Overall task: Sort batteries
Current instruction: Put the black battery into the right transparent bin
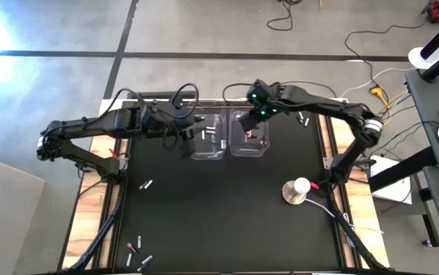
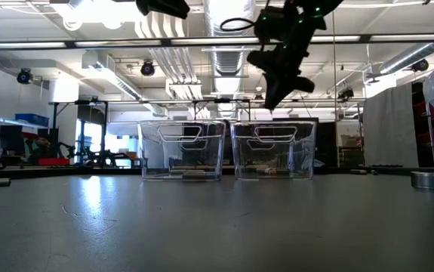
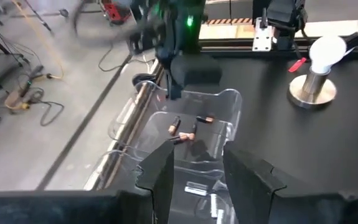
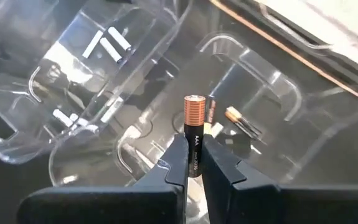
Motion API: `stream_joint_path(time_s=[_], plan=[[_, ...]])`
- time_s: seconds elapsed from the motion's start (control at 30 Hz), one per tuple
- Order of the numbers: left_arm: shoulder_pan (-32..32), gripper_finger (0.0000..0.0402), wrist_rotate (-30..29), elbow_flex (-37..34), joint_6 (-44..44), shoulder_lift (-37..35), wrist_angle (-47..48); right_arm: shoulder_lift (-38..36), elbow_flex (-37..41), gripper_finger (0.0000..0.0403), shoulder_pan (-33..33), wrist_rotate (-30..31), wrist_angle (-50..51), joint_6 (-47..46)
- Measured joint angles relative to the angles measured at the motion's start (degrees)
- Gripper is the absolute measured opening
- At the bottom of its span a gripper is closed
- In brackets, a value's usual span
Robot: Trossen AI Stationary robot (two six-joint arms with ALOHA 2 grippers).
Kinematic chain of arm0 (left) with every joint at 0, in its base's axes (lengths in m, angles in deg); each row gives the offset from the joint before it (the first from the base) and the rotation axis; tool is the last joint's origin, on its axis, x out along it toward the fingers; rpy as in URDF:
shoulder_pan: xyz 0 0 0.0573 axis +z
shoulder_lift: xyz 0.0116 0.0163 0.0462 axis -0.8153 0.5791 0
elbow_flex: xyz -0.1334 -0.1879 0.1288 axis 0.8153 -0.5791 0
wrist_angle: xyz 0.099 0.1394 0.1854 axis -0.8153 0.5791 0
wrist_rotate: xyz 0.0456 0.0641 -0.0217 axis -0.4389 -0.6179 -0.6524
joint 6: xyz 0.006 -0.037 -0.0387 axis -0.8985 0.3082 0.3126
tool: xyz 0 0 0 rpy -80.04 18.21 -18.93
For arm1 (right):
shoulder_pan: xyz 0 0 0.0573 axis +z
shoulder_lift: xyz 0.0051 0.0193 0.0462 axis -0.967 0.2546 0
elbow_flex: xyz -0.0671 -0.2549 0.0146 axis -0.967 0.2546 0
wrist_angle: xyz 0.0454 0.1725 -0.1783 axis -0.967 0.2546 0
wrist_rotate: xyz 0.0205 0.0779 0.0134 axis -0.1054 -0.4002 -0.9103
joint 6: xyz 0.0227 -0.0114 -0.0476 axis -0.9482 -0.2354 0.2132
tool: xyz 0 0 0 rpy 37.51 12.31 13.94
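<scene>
Two clear plastic bins stand side by side at the table's far middle. The left bin (image 1: 208, 137) holds silvery-white batteries (image 4: 107, 45). The right bin (image 1: 250, 139) holds dark batteries with copper ends (image 3: 185, 129). My right gripper (image 4: 193, 167) hangs above the right bin (image 2: 273, 151), shut on one dark copper-ended battery (image 4: 193, 121). My left gripper (image 3: 195, 169) is open and hovers over the left bin (image 3: 197, 186), touching nothing. More batteries (image 1: 146, 185) lie loose on the black mat. My right gripper pinches the dark battery by its black body (image 4: 193, 149), between the two fingertips. The copper end (image 4: 194, 107) sticks out past the fingertips, along the fingers. The fingers come from above, slanting down over the right bin. The battery is lifted clear of the bin's floor.
A round metal disc with a white top (image 1: 297, 189) stands toward the table's right, with a red clip-like piece (image 1: 314, 186) beside it. Loose batteries lie near the near-left corner (image 1: 137, 253) and to the right of the right bin (image 1: 305, 120). The mat's middle (image 1: 219, 206) is bare.
</scene>
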Motion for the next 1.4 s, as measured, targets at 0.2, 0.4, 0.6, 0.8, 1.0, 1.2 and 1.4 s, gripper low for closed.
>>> stream_joint_path(time_s=[0.2,0.4,0.6,0.8,1.0,1.2,1.4], plan=[[0.00,0.0119,-2.68,0.00,-1.48,-0.48,-0.04,6.53,-4.07,0.0018,-0.08,-0.45,2.59,-0.46],[0.00,0.0119,-4.31,0.00,-1.50,-0.48,-0.02,11.10,-4.39,0.0018,-0.08,-3.78,3.12,-1.45],[0.02,0.0119,-5.66,0.00,-1.50,-0.50,-0.04,14.42,-4.39,0.0018,-0.08,-4.45,3.14,-1.24],[0.02,0.0119,-5.66,0.01,-1.48,-0.50,-0.05,16.42,-4.39,0.0018,-0.19,-4.49,3.26,-1.25],[0.02,0.0119,-5.66,0.00,-1.47,-0.50,-0.06,19.32,-4.39,0.0018,-0.46,-4.47,3.60,-1.83],[0.02,0.0119,-5.66,0.02,-1.46,-0.50,-0.06,20.84,-4.39,0.0018,-0.48,-4.26,3.51,-1.75],[0.01,0.0119,-5.74,0.00,-1.21,-0.50,-0.27,20.84,-4.39,0.0018,-0.63,-2.96,3.08,0.00]])
